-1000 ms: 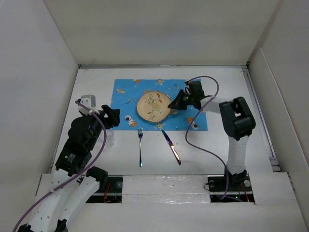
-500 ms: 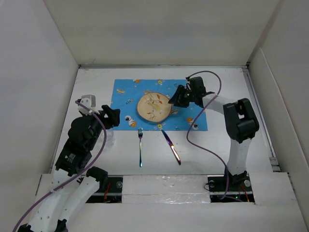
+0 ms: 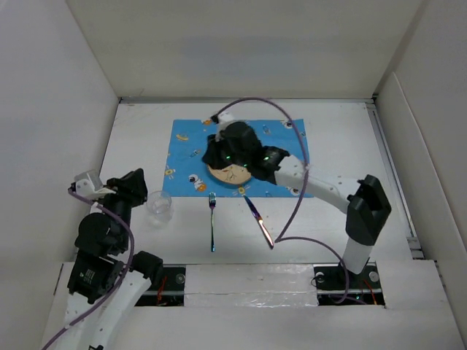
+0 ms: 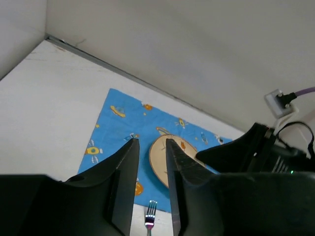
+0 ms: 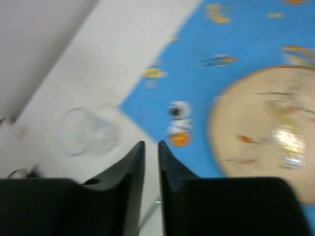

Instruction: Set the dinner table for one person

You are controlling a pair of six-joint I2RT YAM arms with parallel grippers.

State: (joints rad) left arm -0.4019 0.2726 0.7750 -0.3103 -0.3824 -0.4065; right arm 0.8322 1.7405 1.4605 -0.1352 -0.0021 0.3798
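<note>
Right arm (image 3: 328,191) stretched across centre frame, left arm (image 3: 102,233) folded lower left, right gripper (image 5: 151,145) and left gripper (image 4: 150,142) narrowly parted, empty, above dinner table (image 3: 343,131).

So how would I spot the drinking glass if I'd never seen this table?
Start at the blue patterned placemat in the middle of the white table. Just off its near left corner, on bare table, stands a small glass. Unlike the fork and knife lying to its right, it is transparent and upright.

Bright, even light (right-wrist view motion-blurred)
</note>
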